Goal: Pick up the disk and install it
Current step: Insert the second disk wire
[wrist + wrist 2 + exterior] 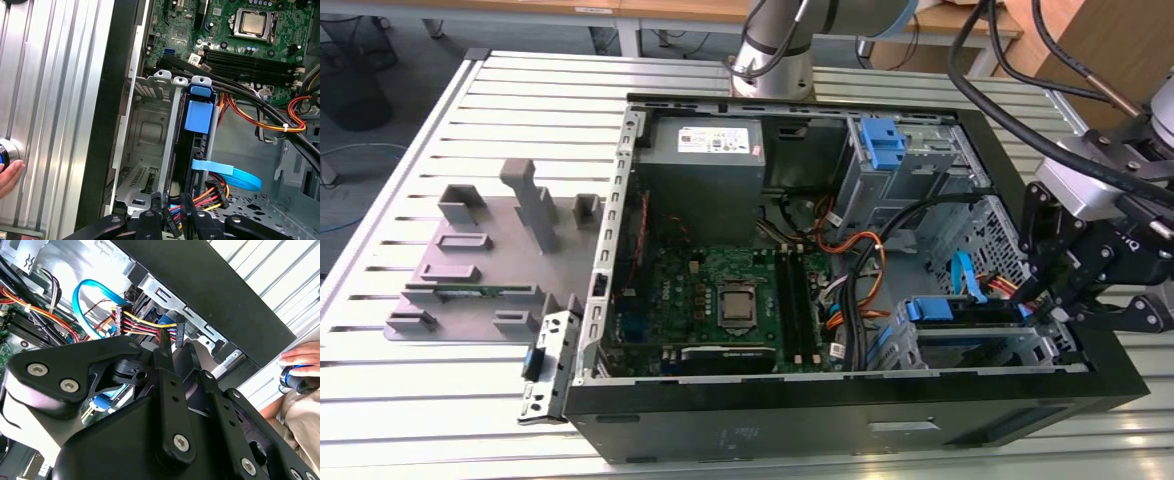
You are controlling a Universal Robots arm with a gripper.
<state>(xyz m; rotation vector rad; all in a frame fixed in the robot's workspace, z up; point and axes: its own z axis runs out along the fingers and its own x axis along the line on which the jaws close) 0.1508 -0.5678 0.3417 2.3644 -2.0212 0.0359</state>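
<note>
The disk (196, 116), clipped in its blue carrier, stands on edge inside the metal drive cage (150, 130) at the case's corner; its blue frame (941, 308) also shows in the exterior view. A blue data cable (235, 175) and coloured power wires (212, 192) lie at its rear end. My gripper (176, 347) hovers at that rear end, over the case's side on the exterior view's right (1051, 312). Its fingertips are drawn close together beside a black power plug (179, 335), with no disk between them. In the first wrist view the gripper (172, 222) sits just behind the cage.
The open black computer case (854, 420) lies on a slatted metal table (454, 400), with motherboard (734, 300), grey power supply (704, 150) and a blue bracket (887, 140) inside. A grey fixture (480, 260) stands on the exterior view's left. A person's hand (300, 357) rests beside the case.
</note>
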